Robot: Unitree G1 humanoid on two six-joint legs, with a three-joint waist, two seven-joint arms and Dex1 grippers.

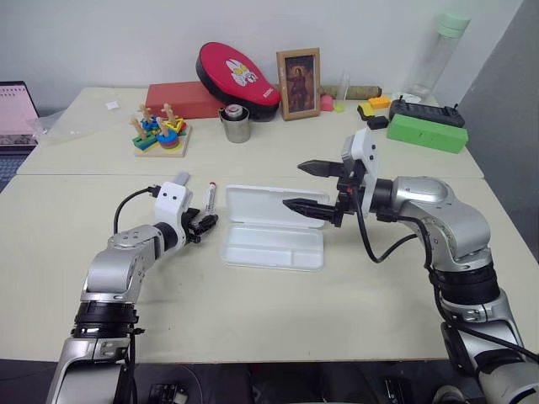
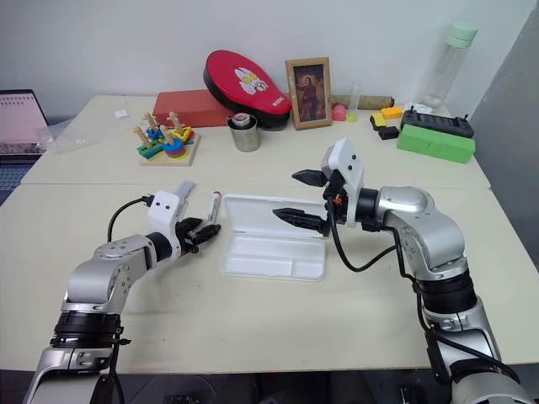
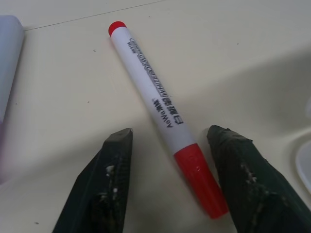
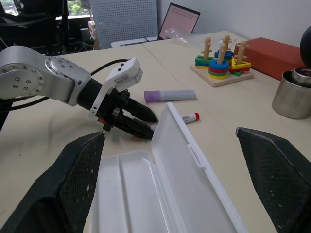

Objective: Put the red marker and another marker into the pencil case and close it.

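The red marker (image 3: 155, 97) lies flat on the table just left of the open white pencil case (image 1: 274, 240). My left gripper (image 3: 170, 132) is low at the table and open, one finger on each side of the marker's red cap (image 3: 199, 177), with a gap still showing on one side. The lavender marker (image 4: 170, 95) lies a little beyond it, partly hidden behind my left wrist in the head views. The case's lid (image 1: 265, 202) stands open at the far side, and its tray holds nothing. My right gripper (image 1: 295, 186) hovers wide open above the lid, pointing left.
Along the back of the table are a wooden stacking toy (image 1: 160, 133), a red box (image 1: 181, 98), a steel cup (image 1: 237, 124), a framed picture (image 1: 298, 82), a green box (image 1: 427, 132) and a bottle (image 1: 438, 55). A laptop (image 1: 13, 109) sits at the far left.
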